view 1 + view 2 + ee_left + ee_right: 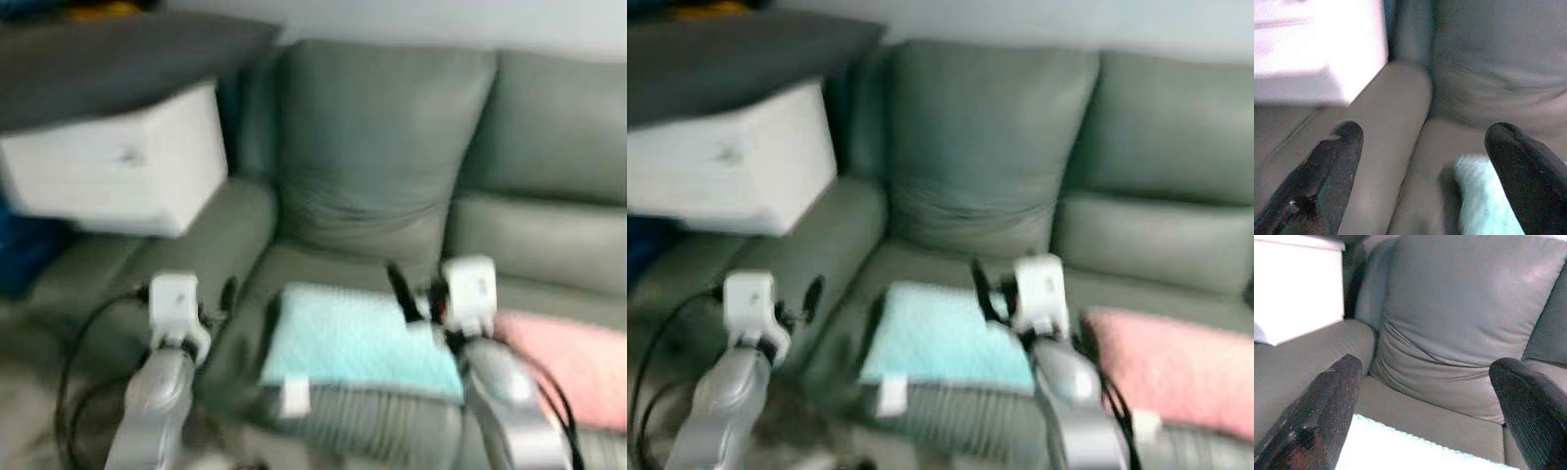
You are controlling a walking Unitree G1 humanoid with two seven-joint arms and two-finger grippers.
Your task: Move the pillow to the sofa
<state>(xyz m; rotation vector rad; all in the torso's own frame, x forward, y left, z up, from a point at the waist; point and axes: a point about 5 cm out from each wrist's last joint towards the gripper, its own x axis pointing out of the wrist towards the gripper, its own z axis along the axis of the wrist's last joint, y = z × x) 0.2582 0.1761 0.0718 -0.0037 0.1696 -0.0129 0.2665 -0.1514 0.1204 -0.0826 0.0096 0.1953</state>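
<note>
While the light blue pillow (358,338) lies flat on the grey sofa (392,147) seat, between my two arms, its long axis runs across me, left to right. My right gripper (404,294) hovers over its far right corner and is nearer; my left gripper (227,294) hangs just beside its left edge. Both are spread wide, grasping nothing.

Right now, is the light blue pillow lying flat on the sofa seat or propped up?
Flat: the light blue pillow lies spread on the sofa seat cushion, its broad face up, apart from the backrest.
</note>
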